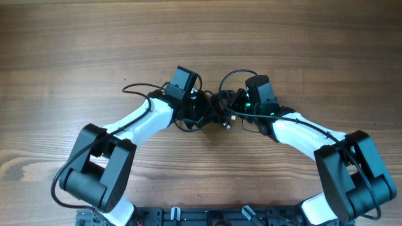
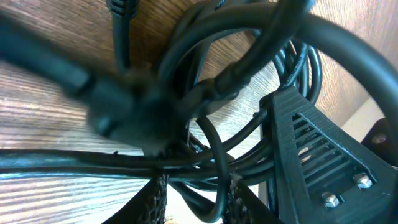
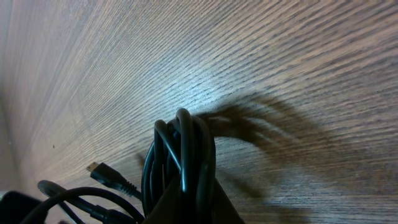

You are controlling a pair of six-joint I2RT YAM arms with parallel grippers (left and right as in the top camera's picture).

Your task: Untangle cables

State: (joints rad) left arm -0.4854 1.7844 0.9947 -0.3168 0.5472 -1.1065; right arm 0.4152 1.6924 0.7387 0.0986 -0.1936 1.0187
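Converging, left fingers (image 2: 158, 202) are part open and right fingers (image 3: 225, 216) pinch cables (image 1: 217, 107).

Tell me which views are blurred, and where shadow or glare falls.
Left wrist view: the nearest cables are blurred, the table behind is sharper. Right wrist view: the cables throw a dark shadow on the table, with a pale sheen above it. Overhead view: sharp, evenly lit.
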